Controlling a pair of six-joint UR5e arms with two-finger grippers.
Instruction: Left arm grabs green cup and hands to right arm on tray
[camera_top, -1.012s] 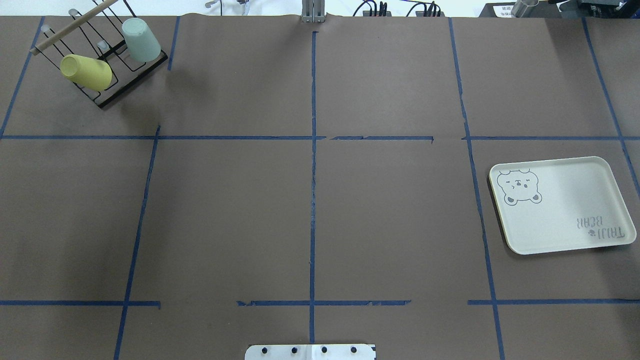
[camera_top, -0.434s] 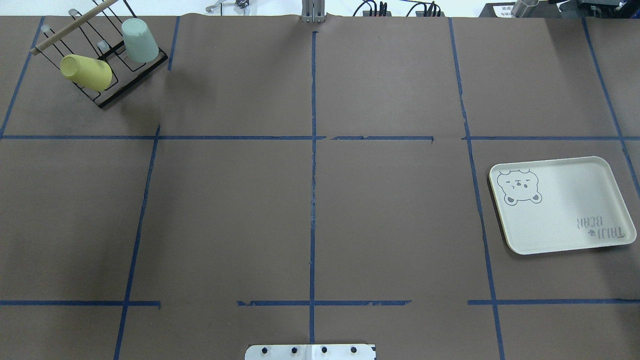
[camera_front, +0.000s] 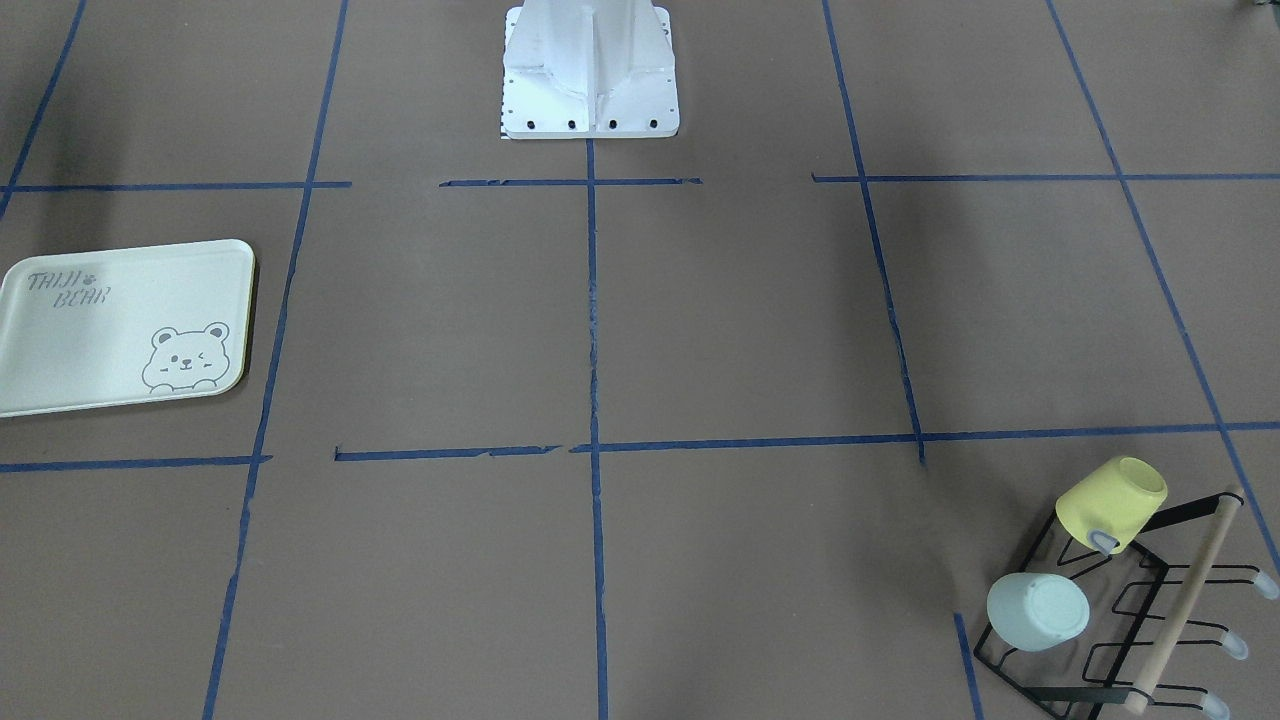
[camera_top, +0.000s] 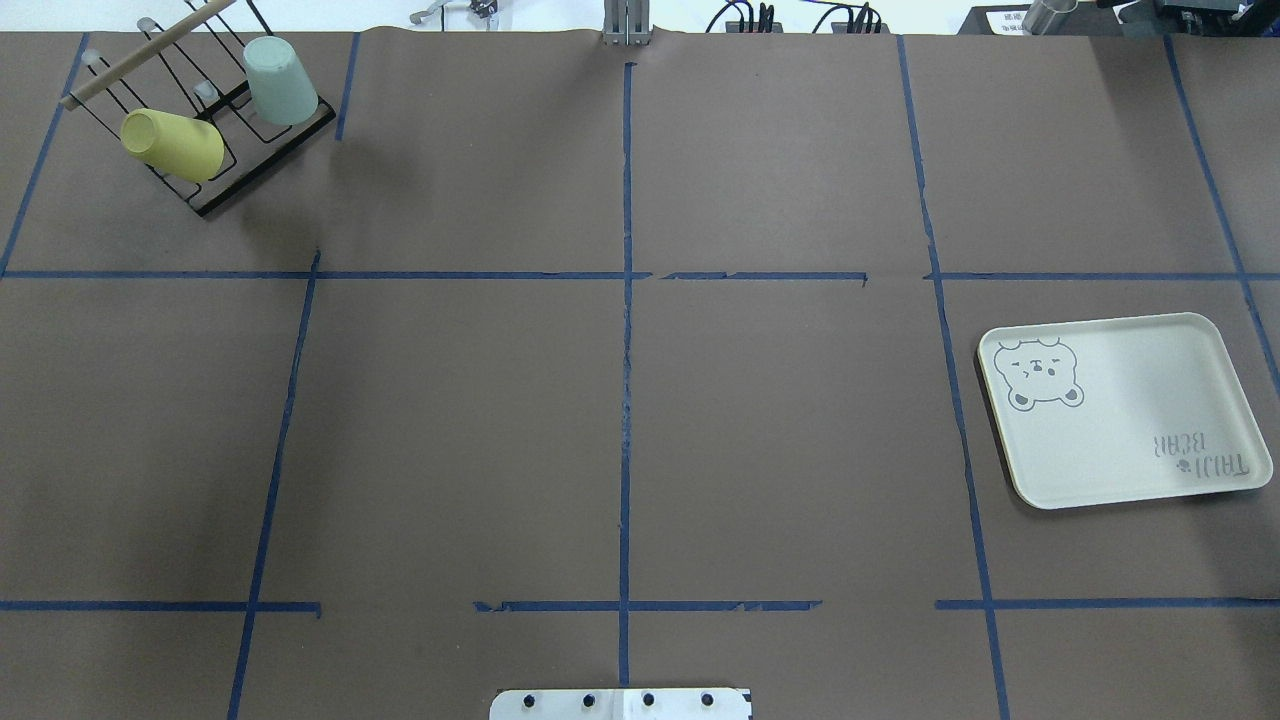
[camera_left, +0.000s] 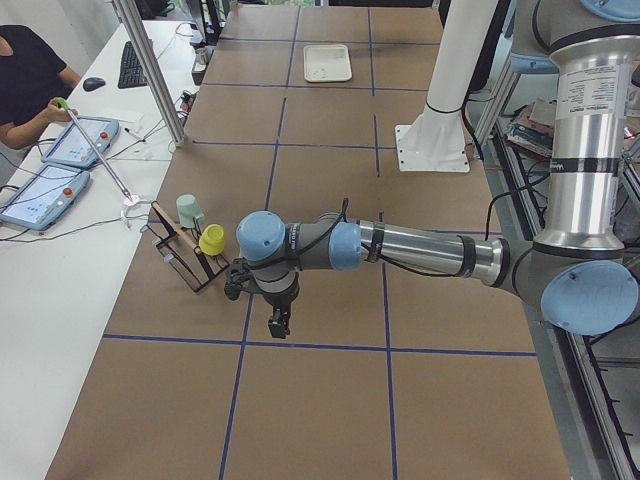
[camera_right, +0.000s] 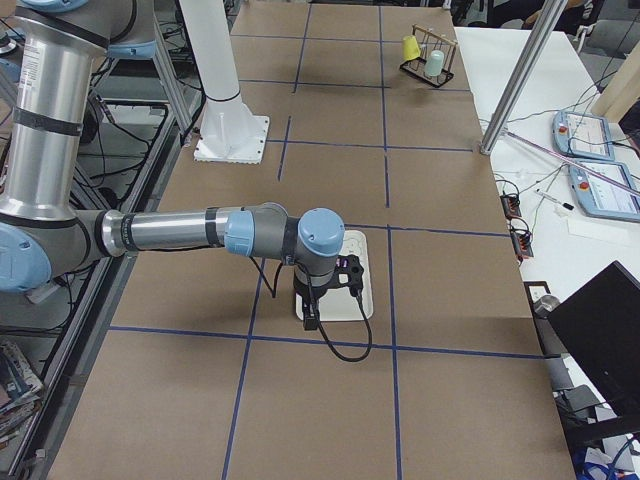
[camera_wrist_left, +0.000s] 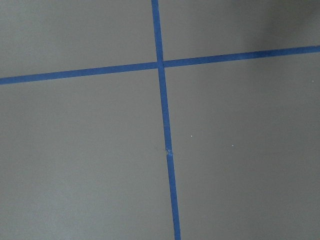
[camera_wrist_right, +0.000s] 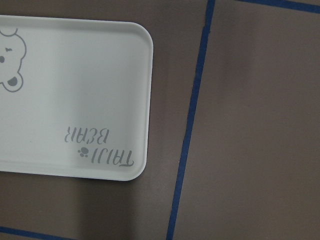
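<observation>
Overhead exterior view: no arm is in frame, and the brown paper-covered bench (camera_top: 780, 430) shows the same layout as a second ago.
Change noted: none to the task items. Cups, rack and tray lie where they lay; only some small clutter past the bench's 12 o'clock edge looks different.
Green cup: the small pale mint-green plastic tumbler (camera_top: 283, 80) sits upended and tilted on the black wire drying rack (camera_top: 268, 162), at the bench's 10 o'clock corner. Nothing grips it.
Yellow cup: the yellow plastic tumbler (camera_top: 172, 145) is on the same rack, at 8 o'clock of the green cup and apart from it.
Tray: the pale cream-green rectangular plastic tray (camera_top: 1120, 440) with the bear drawing lies at 4 o'clock and carries no cup.
Left gripper: the left gripper (camera_left: 278, 322) hangs above the bench near the rack, which is at its 10 o'clock in the left side view. I cannot tell its finger spread. Its wrist camera shows only bench and blue tape (camera_wrist_left: 165, 150).
Right gripper: the right gripper (camera_right: 310, 318) hovers over the tray's end. I cannot tell its spread either.
Assessment: the grasp is not yet begun. The left arm is judged to need further approach, keeping off the yellow cup.
</observation>
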